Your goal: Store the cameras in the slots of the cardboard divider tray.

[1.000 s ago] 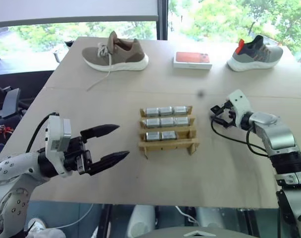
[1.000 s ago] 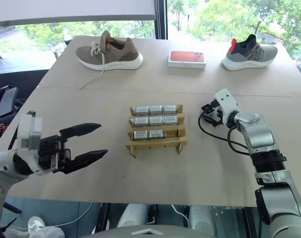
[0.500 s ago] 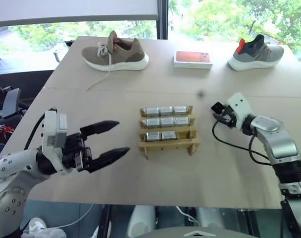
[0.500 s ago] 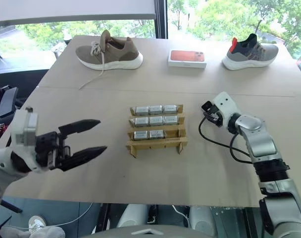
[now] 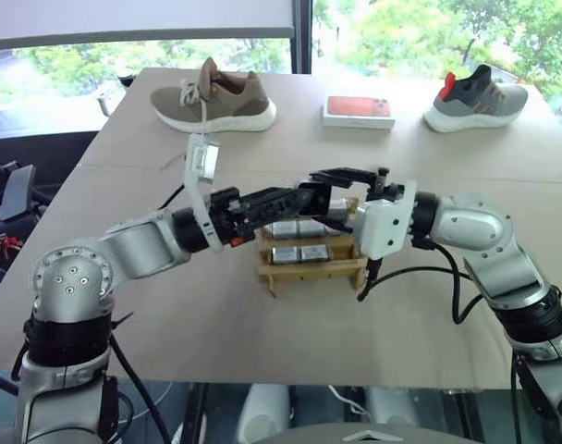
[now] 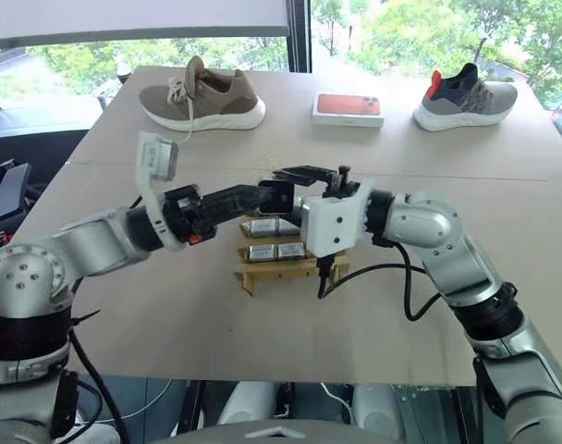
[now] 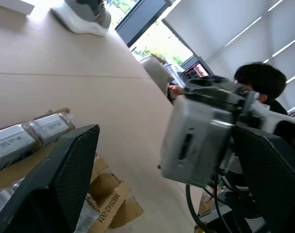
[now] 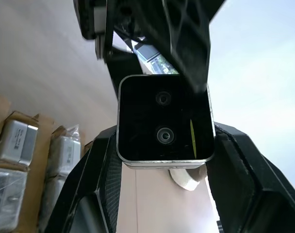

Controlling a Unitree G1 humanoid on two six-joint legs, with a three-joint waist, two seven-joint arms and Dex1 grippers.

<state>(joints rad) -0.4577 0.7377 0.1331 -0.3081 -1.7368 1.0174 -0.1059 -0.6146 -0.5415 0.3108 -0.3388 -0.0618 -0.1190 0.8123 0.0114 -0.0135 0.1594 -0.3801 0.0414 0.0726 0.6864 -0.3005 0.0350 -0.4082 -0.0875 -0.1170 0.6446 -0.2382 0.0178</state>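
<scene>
The cardboard divider tray (image 5: 311,272) sits mid-table with several silver cameras (image 5: 299,252) in its slots, also seen as wrapped cameras (image 7: 14,140). My right gripper (image 8: 164,133) reaches in from the right above the tray and is shut on a black-faced, silver-rimmed camera (image 8: 163,124). My left gripper (image 7: 164,131) comes in from the left, level and wide open, with its black fingers (image 5: 290,199) meeting the right gripper (image 6: 295,180) over the tray. Whether the left fingers touch the held camera I cannot tell.
A brown shoe (image 5: 213,97), an orange-topped white box (image 5: 359,111) and a grey shoe (image 5: 475,100) line the far side of the table. A black cable (image 5: 420,271) hangs from the right wrist beside the tray. A person (image 7: 260,80) sits beyond the table.
My right gripper closed, rose from the table at the right and swung left over the tray. The left arm swung forward and right to meet it, still open.
</scene>
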